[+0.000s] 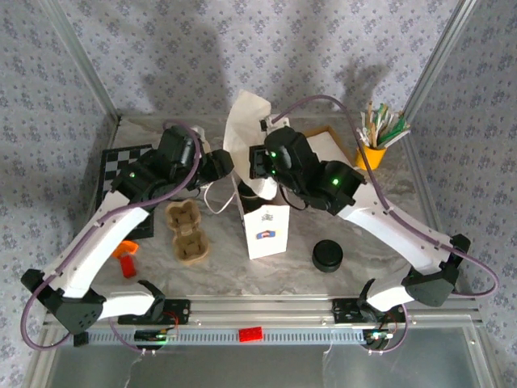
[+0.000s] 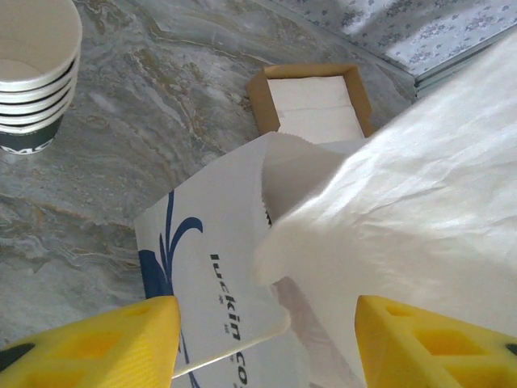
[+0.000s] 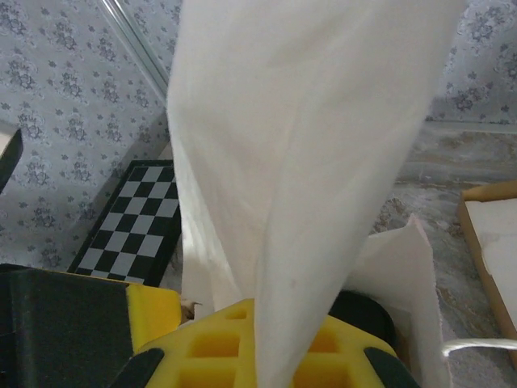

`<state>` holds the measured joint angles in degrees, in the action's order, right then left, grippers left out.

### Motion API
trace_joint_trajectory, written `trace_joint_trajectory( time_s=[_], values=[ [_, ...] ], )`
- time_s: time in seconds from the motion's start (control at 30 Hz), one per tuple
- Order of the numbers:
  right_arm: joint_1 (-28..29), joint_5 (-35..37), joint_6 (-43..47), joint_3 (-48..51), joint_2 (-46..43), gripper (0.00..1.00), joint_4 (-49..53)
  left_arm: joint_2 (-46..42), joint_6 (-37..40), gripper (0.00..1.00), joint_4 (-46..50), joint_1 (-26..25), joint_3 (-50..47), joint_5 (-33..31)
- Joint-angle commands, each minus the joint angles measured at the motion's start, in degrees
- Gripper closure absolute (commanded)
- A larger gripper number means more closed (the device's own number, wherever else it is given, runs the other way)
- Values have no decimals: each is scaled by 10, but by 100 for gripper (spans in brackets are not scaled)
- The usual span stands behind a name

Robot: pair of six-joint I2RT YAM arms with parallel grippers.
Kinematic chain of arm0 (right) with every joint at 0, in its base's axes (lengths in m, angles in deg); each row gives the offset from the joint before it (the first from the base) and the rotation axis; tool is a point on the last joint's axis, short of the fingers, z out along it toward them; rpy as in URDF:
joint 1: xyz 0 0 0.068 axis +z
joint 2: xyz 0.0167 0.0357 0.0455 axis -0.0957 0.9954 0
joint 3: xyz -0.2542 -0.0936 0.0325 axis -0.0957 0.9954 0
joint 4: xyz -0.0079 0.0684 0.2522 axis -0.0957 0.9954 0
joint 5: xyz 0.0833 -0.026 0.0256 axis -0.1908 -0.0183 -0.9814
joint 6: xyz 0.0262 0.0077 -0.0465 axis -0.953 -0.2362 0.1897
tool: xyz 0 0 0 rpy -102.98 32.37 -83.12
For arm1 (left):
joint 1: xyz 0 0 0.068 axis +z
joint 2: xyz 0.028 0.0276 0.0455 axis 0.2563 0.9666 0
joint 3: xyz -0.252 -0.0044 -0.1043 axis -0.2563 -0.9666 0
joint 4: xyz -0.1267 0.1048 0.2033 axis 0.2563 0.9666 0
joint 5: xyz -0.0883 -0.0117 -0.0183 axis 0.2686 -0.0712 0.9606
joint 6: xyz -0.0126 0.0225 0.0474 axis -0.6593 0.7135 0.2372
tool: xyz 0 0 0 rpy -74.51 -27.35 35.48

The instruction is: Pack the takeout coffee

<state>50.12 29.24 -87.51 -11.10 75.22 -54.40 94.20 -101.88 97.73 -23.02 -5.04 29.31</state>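
A white paper bag (image 1: 265,226) with a blue logo stands upright mid-table. My right gripper (image 3: 283,343) is shut on a white napkin (image 3: 299,145), which rises tall above the bag's mouth (image 1: 245,121). My left gripper (image 2: 266,339) is open just over the bag's printed rim (image 2: 210,267); the rim and the napkin (image 2: 404,210) lie between its yellow fingers (image 2: 121,343), untouched. The takeout coffee is in the bag's open mouth, partly hidden by the napkin. Its dark round lid (image 3: 367,311) sits low behind the napkin, by the bag's flap (image 3: 408,275). A brown pulp tray (image 1: 186,232) lies empty left of the bag.
A stack of black lids (image 1: 327,255) sits right of the bag. A cardboard box of napkins (image 2: 315,101) and a yellow cup of stirrers (image 1: 373,149) stand at the back right. Stacked lidless cups (image 2: 32,65), a checkerboard (image 1: 121,166) and an orange piece (image 1: 125,257) are on the left.
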Motion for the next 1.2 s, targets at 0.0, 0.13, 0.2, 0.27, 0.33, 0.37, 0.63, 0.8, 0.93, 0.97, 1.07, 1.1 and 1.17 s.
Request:
trace_joint_trajectory(
  time_s=[0.0, 0.13, 0.2, 0.27, 0.33, 0.37, 0.63, 0.8, 0.93, 0.97, 1.07, 1.1, 1.17],
  values=[
    [1, 25, 12, 22, -11, 100, -17, 5, -8, 42, -18, 2, -6, 18],
    [-6, 42, 22, 48, -28, 100, -18, 10, -5, 45, 1, 3, -9, 0],
    [-3, 54, 32, 49, -35, 100, -16, 9, -4, 45, 1, 4, -15, -1],
    [4, 54, 47, 49, -39, 100, -17, 11, -3, 45, 4, 4, -19, -1],
    [16, 63, 60, 49, -44, 100, -10, 13, -2, 45, 14, 5, -22, -7],
    [21, 72, 60, 51, -47, 100, -4, 13, -1, 46, 20, 5, -24, -16],
    [43, 122, 104, 51, -57, 100, 40, 8, -2, 49, 17, 9, -34, -19],
    [45, 126, 123, 45, -55, 100, 58, 18, -4, 49, 17, 9, -28, -17],
    [49, 83, 122, 15, -21, 97, 63, 18, -7, 52, -1, 9, -29, 3],
    [50, 82, 120, 6, -10, 96, 67, 19, -7, 53, -3, 9, -29, 4],
    [49, 65, 114, 4, 9, 92, 61, 19, -8, 56, -11, 9, -30, 13],
    [45, 52, 114, 6, 13, 92, 55, 19, -7, 57, -11, 9, -30, 15],
    [32, 37, 108, 4, 18, 91, 46, 19, -9, 59, -10, 9, -30, 12]
  ],
)
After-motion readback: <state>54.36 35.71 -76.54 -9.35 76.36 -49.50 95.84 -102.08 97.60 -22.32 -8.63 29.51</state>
